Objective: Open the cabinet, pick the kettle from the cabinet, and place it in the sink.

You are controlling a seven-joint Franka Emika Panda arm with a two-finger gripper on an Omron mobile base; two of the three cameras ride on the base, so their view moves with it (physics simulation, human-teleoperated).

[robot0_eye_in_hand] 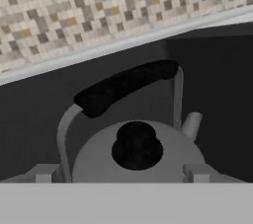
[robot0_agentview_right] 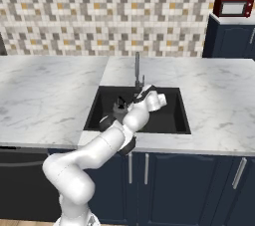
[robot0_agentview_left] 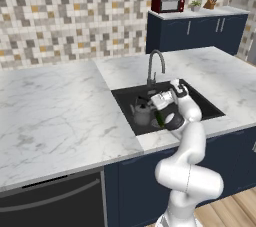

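The grey kettle point(robot0_eye_in_hand: 138, 159) stands upright in the dark sink point(robot0_agentview_left: 202, 105), with its black arched handle, knobbed lid and short spout facing the hand camera. My gripper point(robot0_eye_in_hand: 120, 173) is open just behind the kettle. Its fingertips point(robot0_eye_in_hand: 44, 173) stand wide apart on either side of the kettle's body, and the handle is free between them. From the left base view the kettle point(robot0_agentview_left: 141, 113) sits at the basin's left, under my gripper point(robot0_agentview_left: 151, 105). In the right base view the kettle point(robot0_agentview_right: 119, 105) is partly hidden by my arm. The cabinet is in view.
An arched silver tap point(robot0_agentview_left: 155, 66) rises at the sink's back rim, close to my wrist. White marble counter point(robot0_agentview_left: 55, 116) spreads on both sides. A red microwave point(robot0_agentview_left: 168, 3) sits on the far navy low cabinets point(robot0_agentview_left: 195, 32).
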